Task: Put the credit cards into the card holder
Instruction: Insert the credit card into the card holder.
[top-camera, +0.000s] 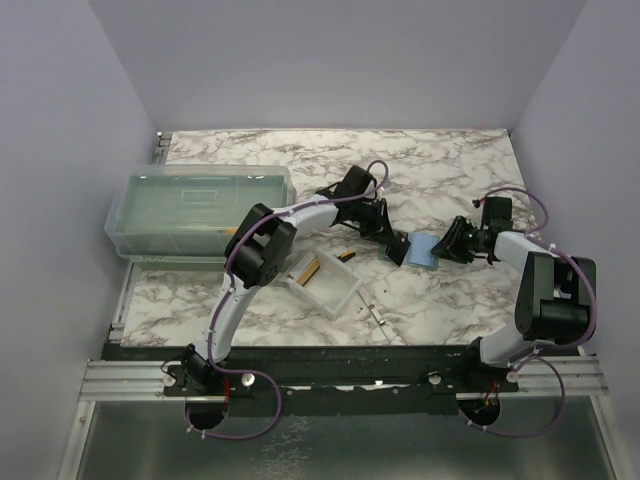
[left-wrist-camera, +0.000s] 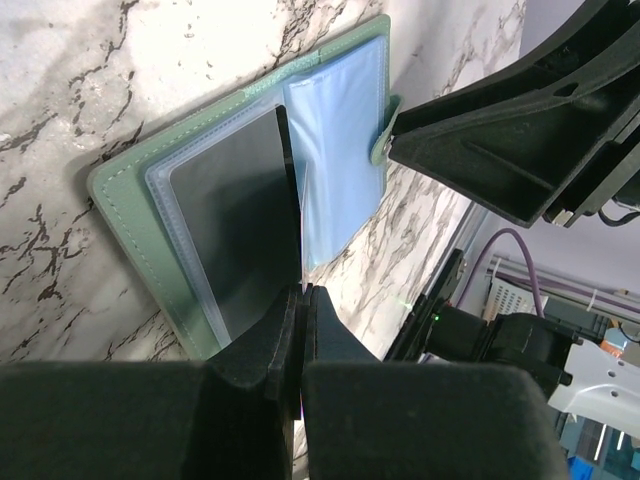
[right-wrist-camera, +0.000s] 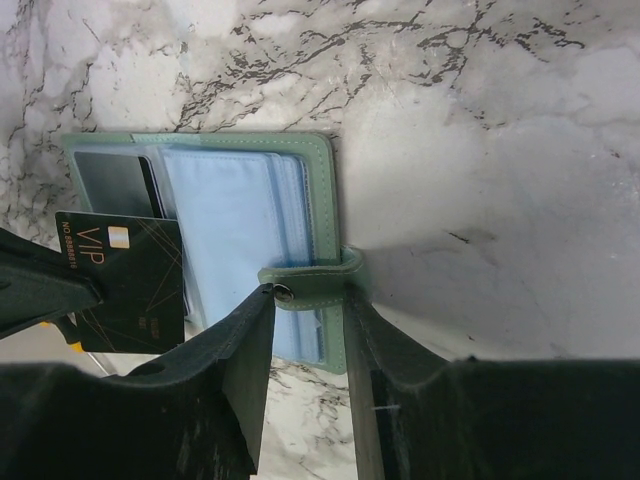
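Soft, even light from overhead fills the top view: the marble table (top-camera: 440, 170) is bright, the walls (top-camera: 300, 60) are a flat lavender, and only faint, soft-edged shadows lie on the marble. Fine detail there is lost. In the left wrist view the card holder (left-wrist-camera: 130, 200) is sharp, its plastic sleeves carry a pale sheen, and the left gripper (left-wrist-camera: 300, 295), close to the lens, is a dark, unfocused mass. In the right wrist view the black card (right-wrist-camera: 125, 285) shows crisp gold print, the right gripper (right-wrist-camera: 308, 300) is dark and soft, and a broad grey shadow lies on the marble right of the holder.
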